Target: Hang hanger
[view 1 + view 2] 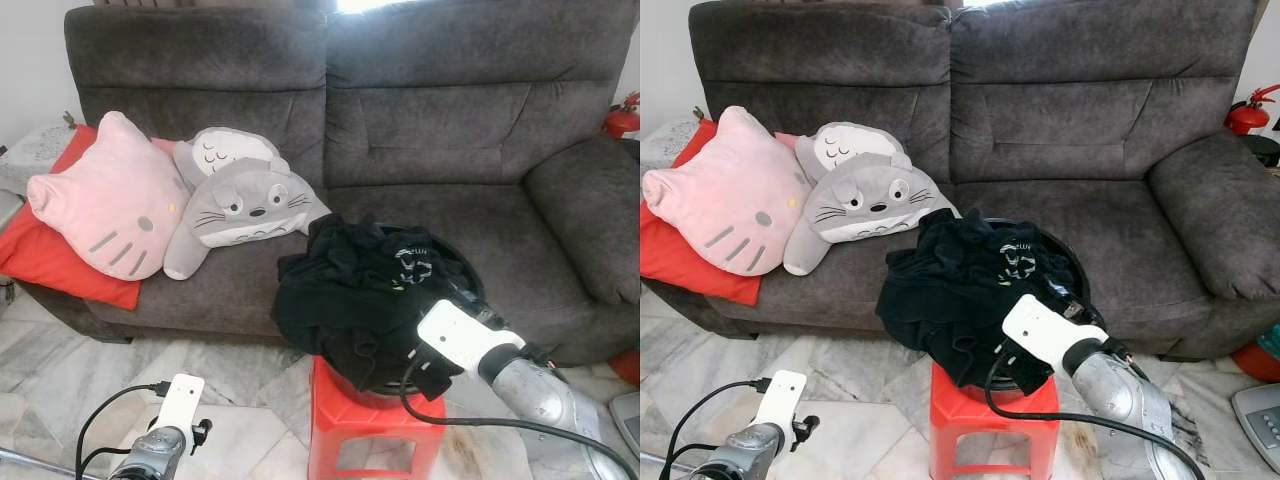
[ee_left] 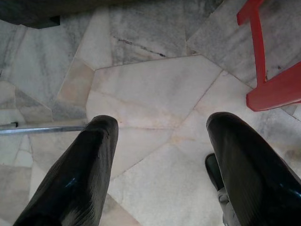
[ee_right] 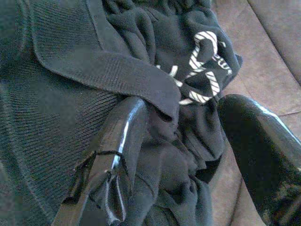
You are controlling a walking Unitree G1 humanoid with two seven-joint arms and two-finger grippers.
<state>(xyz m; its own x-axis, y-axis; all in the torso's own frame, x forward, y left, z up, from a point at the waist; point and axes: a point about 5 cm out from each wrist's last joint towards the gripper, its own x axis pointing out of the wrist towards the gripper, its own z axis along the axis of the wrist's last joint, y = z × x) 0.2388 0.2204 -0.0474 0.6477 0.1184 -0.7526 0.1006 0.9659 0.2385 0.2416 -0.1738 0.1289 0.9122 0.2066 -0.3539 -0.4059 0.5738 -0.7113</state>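
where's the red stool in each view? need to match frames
Left eye: stool bottom centre, under the black clothes.
Right eye: stool bottom centre, left of the right arm.
Left wrist: red leg and edge beside the marble floor.
Right wrist: not in it.
Shared landmark: the black clothes.

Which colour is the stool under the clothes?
Red. The stool shows best in the right eye view.

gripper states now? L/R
Left gripper: open, empty, over the floor.
Right gripper: open, only the left finger pushed into the black clothes, nothing clamped.
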